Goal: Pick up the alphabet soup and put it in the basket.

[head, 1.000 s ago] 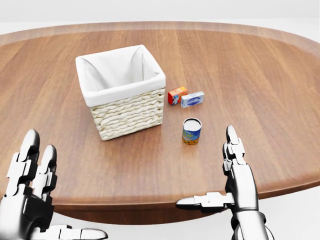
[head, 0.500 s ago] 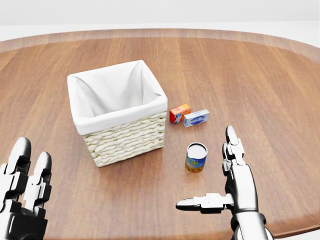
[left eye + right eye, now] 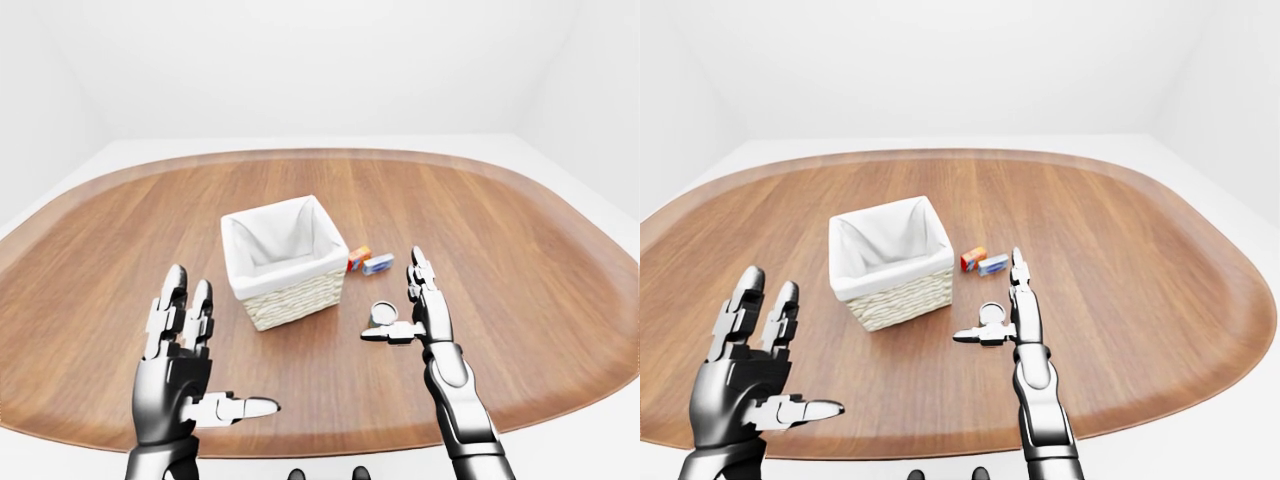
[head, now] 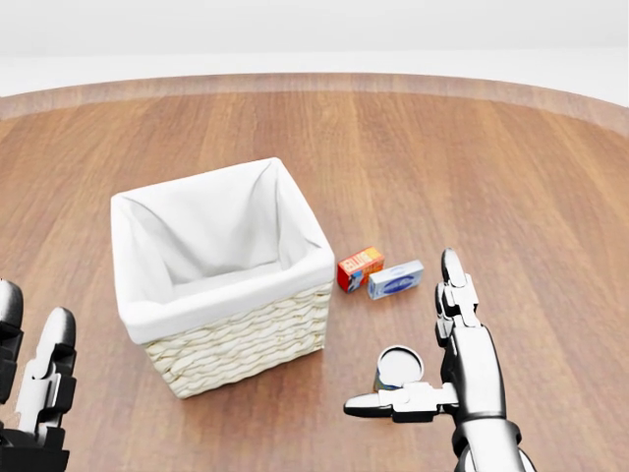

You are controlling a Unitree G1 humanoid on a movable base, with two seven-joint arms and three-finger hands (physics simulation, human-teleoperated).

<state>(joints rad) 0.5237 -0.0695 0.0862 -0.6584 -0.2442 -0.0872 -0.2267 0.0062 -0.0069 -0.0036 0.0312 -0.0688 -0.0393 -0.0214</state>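
**Open right hand beside the soup can, basket waiting to its left**

Nearest in the left-eye view, the left hand is raised over the table's near edge, fingers straight up and thumb stuck out sideways, fully open and holding nothing. The right hand is open too: its fingers point toward the top of the head view and its thumb reaches left, crossing just below the alphabet soup can. The can stands upright on the wooden table, in the angle between thumb and fingers, with no finger closed round it; whether any finger touches it I cannot tell. To the can's left sits the woven basket with a white cloth lining, upright. Farther up the view, just right of the basket's near right corner, lie a small orange-red box and a pale blue box, close together
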